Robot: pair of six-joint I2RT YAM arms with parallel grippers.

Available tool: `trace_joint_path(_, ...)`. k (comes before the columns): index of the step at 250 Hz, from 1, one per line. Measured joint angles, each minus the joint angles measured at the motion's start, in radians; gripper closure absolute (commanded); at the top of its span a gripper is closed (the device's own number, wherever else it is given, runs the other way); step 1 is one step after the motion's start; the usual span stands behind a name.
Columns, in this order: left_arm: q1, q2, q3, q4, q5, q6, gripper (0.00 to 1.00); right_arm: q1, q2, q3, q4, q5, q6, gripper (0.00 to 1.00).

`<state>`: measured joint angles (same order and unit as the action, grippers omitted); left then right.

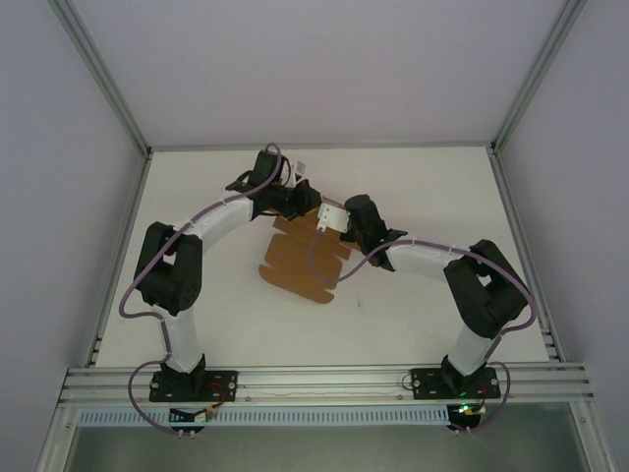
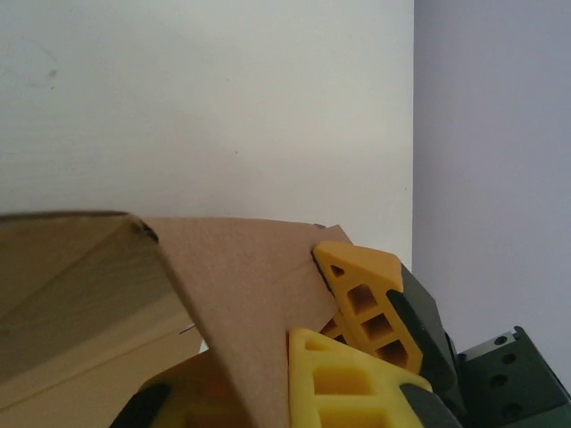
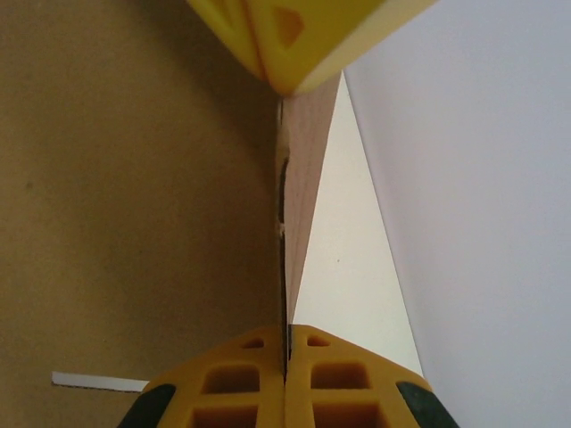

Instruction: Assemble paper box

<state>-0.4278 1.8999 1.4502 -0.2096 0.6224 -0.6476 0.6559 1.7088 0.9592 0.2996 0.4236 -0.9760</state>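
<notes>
The paper box (image 1: 300, 264) is a flat brown die-cut cardboard sheet lying mid-table, with its far edge lifted. My left gripper (image 1: 303, 206) sits at that far edge. In the left wrist view it (image 2: 268, 392) is shut on a raised flap of the paper box (image 2: 241, 285), which runs between its yellow fingers (image 2: 357, 383). My right gripper (image 1: 329, 224) meets the same edge from the right. In the right wrist view it (image 3: 286, 374) is shut on a thin upright cardboard edge (image 3: 299, 178). A broad brown panel (image 3: 134, 178) lies to the left. The two grippers nearly touch.
The white table (image 1: 423, 187) has a metal frame post at each far corner and pale walls (image 2: 491, 178) close behind. The arm bases are bolted to a rail (image 1: 324, 382) at the near edge. A small white strip (image 3: 98, 382) shows within the cardboard in the right wrist view.
</notes>
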Motion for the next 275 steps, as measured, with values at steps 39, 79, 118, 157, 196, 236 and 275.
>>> trace_joint_path(39, -0.001, 0.0, 0.0, 0.0, -0.004, -0.004, 0.73, 0.001, 0.0, 0.0, 0.002, 0.005, 0.004, 1.0)
trace_joint_path(79, 0.0, -0.016, -0.007, -0.038, -0.058, 0.032, 0.36, 0.002, -0.014, -0.002, 0.008, 0.016, 0.007, 1.0)
trace_joint_path(118, 0.016, -0.195, -0.117, -0.124, -0.181, 0.094, 0.0, 0.002, -0.028, -0.005, 0.012, 0.024, 0.004, 1.0)
trace_joint_path(157, 0.054, -0.516, -0.267, -0.191, -0.349, 0.148, 0.0, -0.013, -0.059, -0.019, -0.01, 0.01, 0.021, 1.0)
trace_joint_path(196, 0.169, -0.674, -0.393, -0.22, -0.521, 0.167, 0.0, -0.035, -0.103, -0.023, -0.047, -0.042, 0.049, 1.0)
trace_joint_path(236, 0.187, -0.57, -0.486, -0.225, -0.602, 0.196, 0.0, -0.042, -0.117, -0.02, -0.088, -0.075, 0.073, 1.0)
trace_joint_path(275, 0.187, -0.46, -0.518, -0.162, -0.542, 0.233, 0.0, -0.044, -0.123, -0.009, -0.124, -0.096, 0.105, 1.0)
